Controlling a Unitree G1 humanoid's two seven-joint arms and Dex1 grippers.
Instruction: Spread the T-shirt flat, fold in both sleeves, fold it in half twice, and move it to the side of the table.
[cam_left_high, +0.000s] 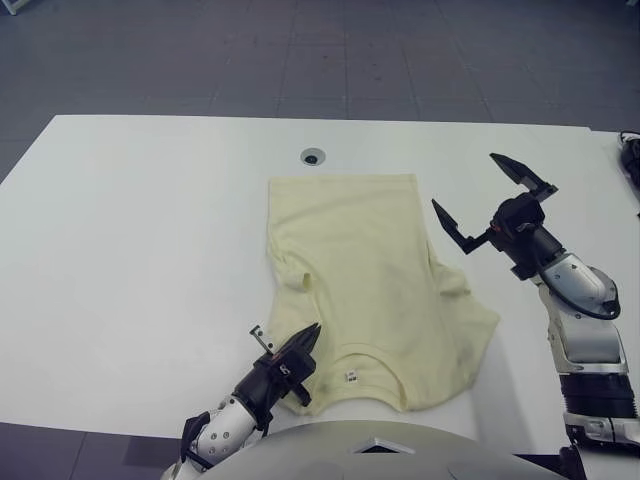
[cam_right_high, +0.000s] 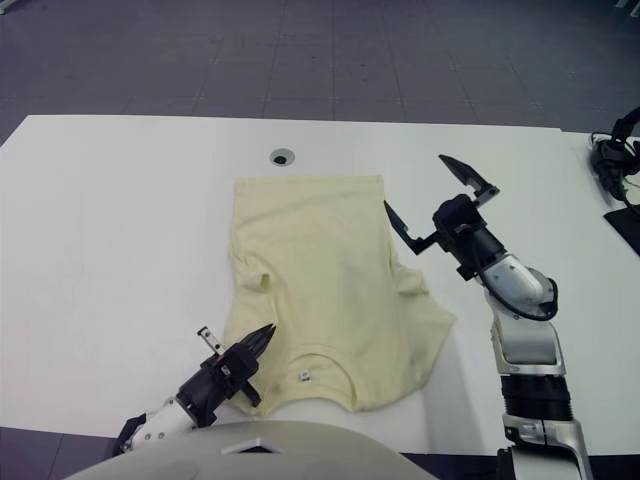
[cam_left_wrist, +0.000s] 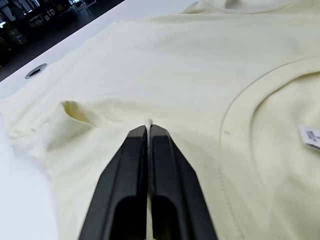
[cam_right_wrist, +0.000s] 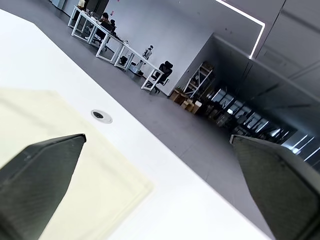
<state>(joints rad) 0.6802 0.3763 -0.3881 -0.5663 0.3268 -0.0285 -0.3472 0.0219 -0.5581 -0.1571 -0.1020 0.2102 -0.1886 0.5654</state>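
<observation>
**A:** The left gripper (cam_left_high: 308, 338) has its fingers pressed together, tip at the near shoulder of the T-shirt (cam_left_high: 360, 270). The right gripper (cam_left_high: 463, 179) hangs spread wide above the shirt's right edge.

**B:** Which step?

**A:** Sleeves, I'd judge. The left sleeve (cam_left_high: 288, 268) looks tucked in, while the right sleeve (cam_left_high: 470, 325) juts out. Next, the right gripper should drop, pinch that sleeve and carry it inward.

**B:** Room?

**A:** The shirt lies mid-table, collar near the front edge. The white table (cam_left_high: 150, 220) stretches broadly to the left. The grommet (cam_left_high: 313, 156) sits just beyond the hem.
</observation>
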